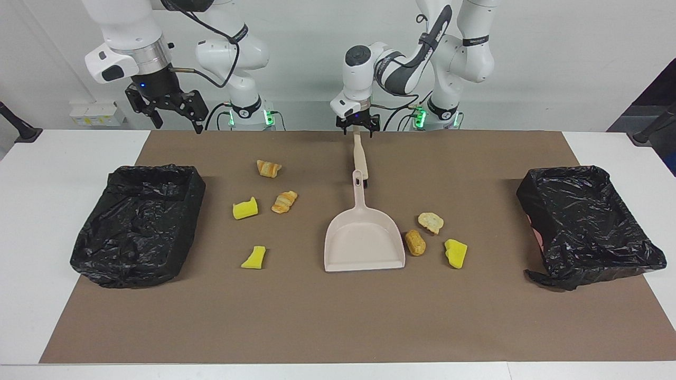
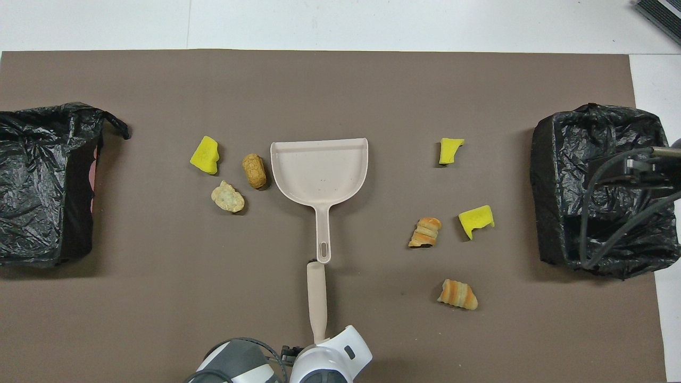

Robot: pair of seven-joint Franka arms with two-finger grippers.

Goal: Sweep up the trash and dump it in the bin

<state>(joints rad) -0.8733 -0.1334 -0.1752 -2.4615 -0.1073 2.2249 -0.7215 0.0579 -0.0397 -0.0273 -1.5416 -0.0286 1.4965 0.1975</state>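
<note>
The trash is several small bits on the brown mat: yellow chunks (image 1: pixel 245 209) (image 1: pixel 254 258) and croissant pieces (image 1: pixel 269 168) (image 1: pixel 285 202) toward the right arm's end, and bread pieces (image 1: pixel 430 222) (image 1: pixel 415 242) and a yellow chunk (image 1: pixel 456 253) beside the beige dustpan (image 1: pixel 364 237). A beige brush (image 1: pixel 359 153) lies between the dustpan's handle and the robots. My left gripper (image 1: pixel 359 131) is down at the brush handle's end, open, one finger on each side of it. My right gripper (image 1: pixel 179 125) hangs open and holds nothing, raised over the bin (image 1: pixel 132 253) at its end.
A second black-bag-lined bin (image 1: pixel 586 248) stands at the left arm's end of the mat. The dustpan (image 2: pixel 319 170) lies flat at the middle, mouth away from the robots. White table shows around the mat.
</note>
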